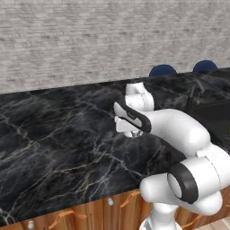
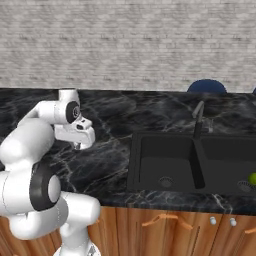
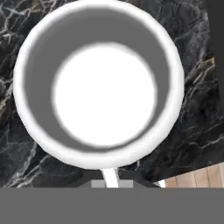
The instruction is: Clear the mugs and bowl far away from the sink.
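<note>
We find the fingers (image 3: 111,178) clamped on the white mug's (image 3: 98,83) handle, seen from the hand; base views show the arm bent low over the black marble counter (image 1: 58,134), left of the sink (image 2: 190,160).

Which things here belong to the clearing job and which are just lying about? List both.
Job:
- round white mug, seen from above in the hand view, handle between the gripper's fingers
- black double-basin sink

Lying about:
- small green ball in the sink's right basin
- two dark blue rounded objects at the counter's back edge
- thin dark faucet
</note>
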